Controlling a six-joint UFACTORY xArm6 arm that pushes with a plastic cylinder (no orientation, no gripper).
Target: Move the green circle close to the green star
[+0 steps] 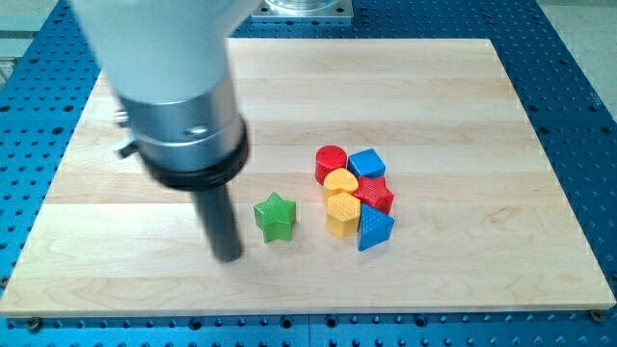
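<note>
The green star (276,217) lies on the wooden board, left of a cluster of blocks. My tip (229,257) rests on the board just left of the green star, with a small gap between them. No green circle shows in this view. The arm's wide body (178,87) covers the upper left part of the board and hides whatever lies behind it.
Right of the star is a tight cluster: a red cylinder (331,161), a blue cube (366,162), a yellow heart (339,181), a red block (376,197), a yellow block (342,215) and a blue triangle (375,229). The board (463,116) sits on a blue perforated table.
</note>
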